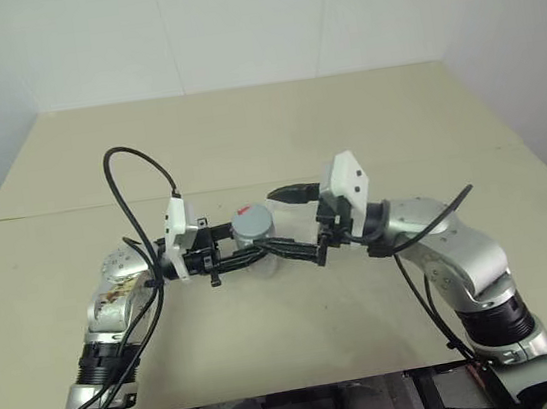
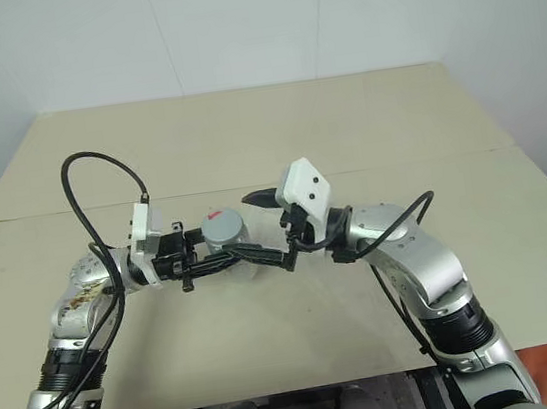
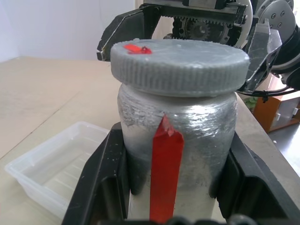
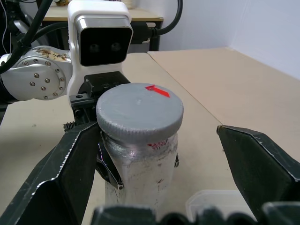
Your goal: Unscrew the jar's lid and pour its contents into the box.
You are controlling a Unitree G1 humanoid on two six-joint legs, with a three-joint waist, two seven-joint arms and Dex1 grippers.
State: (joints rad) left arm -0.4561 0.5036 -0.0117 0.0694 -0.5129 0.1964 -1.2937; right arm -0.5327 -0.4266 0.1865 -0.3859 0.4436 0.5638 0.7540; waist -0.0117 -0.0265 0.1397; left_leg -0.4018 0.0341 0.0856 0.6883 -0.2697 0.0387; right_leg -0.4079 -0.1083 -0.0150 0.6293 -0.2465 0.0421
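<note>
The jar (image 3: 187,126) is a silver-wrapped cylinder with a red strip down its side. It is held upright above the table, and my left gripper (image 1: 247,246) is shut on its body. The grey ribbed lid (image 4: 139,112), marked with a red tab, sits on top of the jar. My right gripper (image 4: 159,136) faces it from the other side, open. One finger (image 4: 70,168) stands close on each side of the lid, with a gap on the wider side. The clear plastic box (image 3: 51,173) lies on the table just below and beside the jar. The contents are hidden inside the jar.
The tan table (image 1: 266,145) spreads wide behind and to both sides of the arms. A seam crosses it just behind the grippers. A black cable (image 1: 134,182) loops up from my left wrist. White walls stand beyond the table's far edge.
</note>
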